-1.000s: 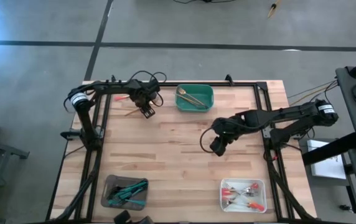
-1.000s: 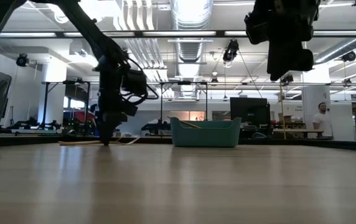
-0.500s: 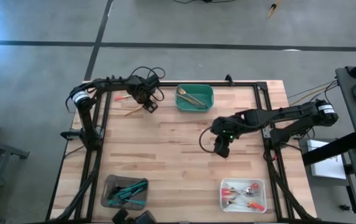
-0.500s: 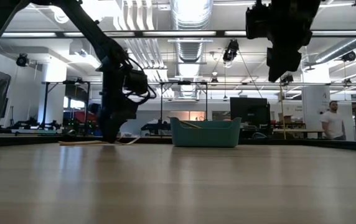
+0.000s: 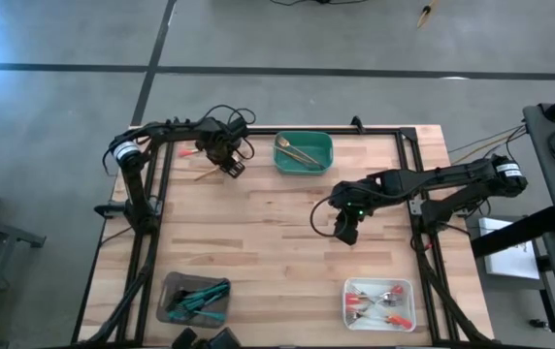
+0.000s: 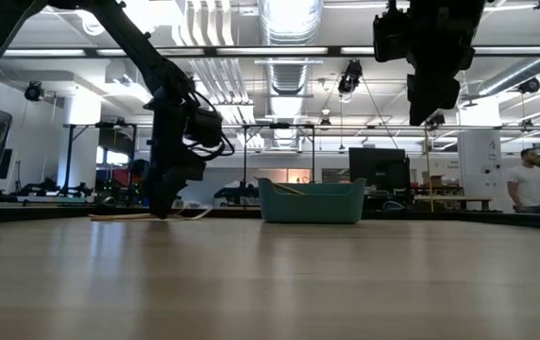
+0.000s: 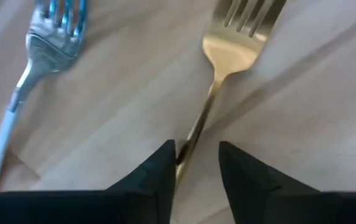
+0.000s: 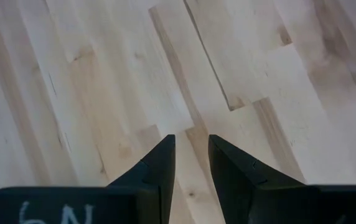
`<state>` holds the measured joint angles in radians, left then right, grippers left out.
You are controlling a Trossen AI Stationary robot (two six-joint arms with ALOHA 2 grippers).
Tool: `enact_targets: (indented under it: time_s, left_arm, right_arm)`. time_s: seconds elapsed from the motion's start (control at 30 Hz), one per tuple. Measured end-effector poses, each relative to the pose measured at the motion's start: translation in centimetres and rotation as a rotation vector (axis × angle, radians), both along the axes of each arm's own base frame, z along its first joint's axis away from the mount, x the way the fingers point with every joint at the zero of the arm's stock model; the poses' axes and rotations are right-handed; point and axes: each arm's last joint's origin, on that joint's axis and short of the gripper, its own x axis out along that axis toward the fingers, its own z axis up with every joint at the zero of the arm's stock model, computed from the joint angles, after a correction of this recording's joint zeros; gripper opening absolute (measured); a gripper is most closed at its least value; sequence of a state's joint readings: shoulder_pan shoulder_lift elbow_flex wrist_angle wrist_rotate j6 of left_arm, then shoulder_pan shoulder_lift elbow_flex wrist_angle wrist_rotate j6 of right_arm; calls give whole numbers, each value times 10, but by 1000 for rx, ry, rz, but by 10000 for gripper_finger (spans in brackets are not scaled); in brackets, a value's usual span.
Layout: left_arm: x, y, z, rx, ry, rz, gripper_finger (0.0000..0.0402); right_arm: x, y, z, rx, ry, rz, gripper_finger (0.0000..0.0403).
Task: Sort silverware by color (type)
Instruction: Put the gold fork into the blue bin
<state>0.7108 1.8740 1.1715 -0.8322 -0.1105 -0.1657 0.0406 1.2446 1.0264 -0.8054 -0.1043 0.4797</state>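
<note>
A gold fork (image 7: 218,74) lies flat on the wood near the table's far left corner (image 5: 205,175). My left gripper (image 7: 196,165) is down over it (image 5: 230,167), open, with a finger on each side of the handle. A second fork (image 7: 41,56) with a silver head and a pale handle that turns orange at its end lies beside it (image 5: 189,151). My right gripper (image 5: 345,233) hangs above the middle of the table, narrowly open (image 8: 192,162) and holding nothing. My left gripper straddles the gold fork's handle (image 7: 193,134) from above, fingers pointing down, roughly at mid-length. The handle runs close along one finger (image 7: 162,165); I cannot tell whether it touches. The fork lies flat on the table.
A green tray (image 5: 303,153) with gold silverware stands at the far edge, right of the left gripper. A grey tray (image 5: 195,299) with teal pieces is near left, and a white tray (image 5: 379,302) with red pieces near right. Bare wood lies between them. A person (image 6: 531,179) stands far behind.
My left gripper has turned slightly in place, staying low over the gold fork. My right gripper has moved a little toward the table's right and turned about its wrist. The person in the room has walked to the right.
</note>
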Motion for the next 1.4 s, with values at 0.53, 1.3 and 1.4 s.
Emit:
enact_targets:
  time_s: [0.53, 1.3, 1.4]
  left_arm:
    - [4, 10, -10, -139, 31, -29, 7]
    - [86, 8, 130, -3, -595, -354, 0]
    - [103, 12, 141, 82, -685, -393, 0]
  right_arm:
    - [0, 0, 0, 7, 3, -15, 89]
    - [-2, -4, -1, -12, 25, 2, 89]
    - [-3, -4, -1, -15, 31, 7, 89]
